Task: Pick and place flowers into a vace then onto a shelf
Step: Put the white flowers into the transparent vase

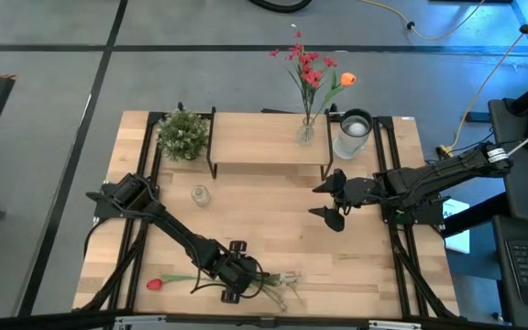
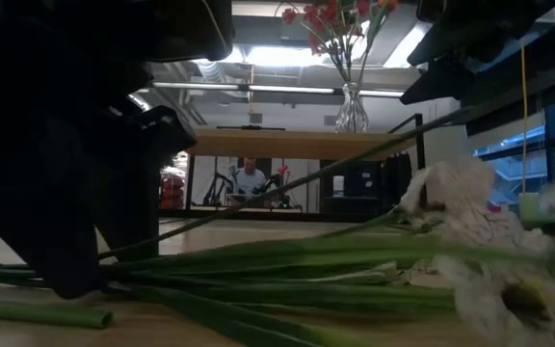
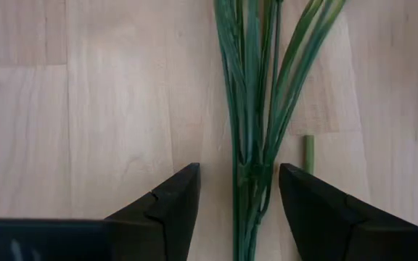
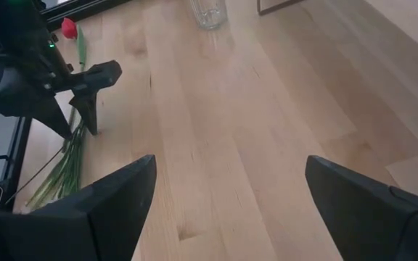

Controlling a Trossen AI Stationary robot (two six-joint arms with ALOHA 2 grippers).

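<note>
A white-blossom sprig [image 1: 280,284] lies flat near the table's near edge, its bundle of thin green stems [image 3: 249,130] running between the fingers of my left gripper [image 3: 238,170]. That gripper [image 1: 238,278] is open and low over the table, one finger on each side of the stems without touching them. A red tulip [image 1: 155,284] lies to its left. A glass vase [image 1: 305,131] with the red spray and the orange tulip stands on the shelf [image 1: 269,151]. My right gripper [image 1: 330,202] hovers open in front of the shelf's right end.
A small glass vase [image 1: 199,194] stands on the table before the shelf. A bushy potted plant [image 1: 183,135] sits at the shelf's left end and a clear jar [image 1: 352,134] at its right. A cut stem end [image 3: 308,154] lies beside my left gripper. Bare wood spans the table's middle.
</note>
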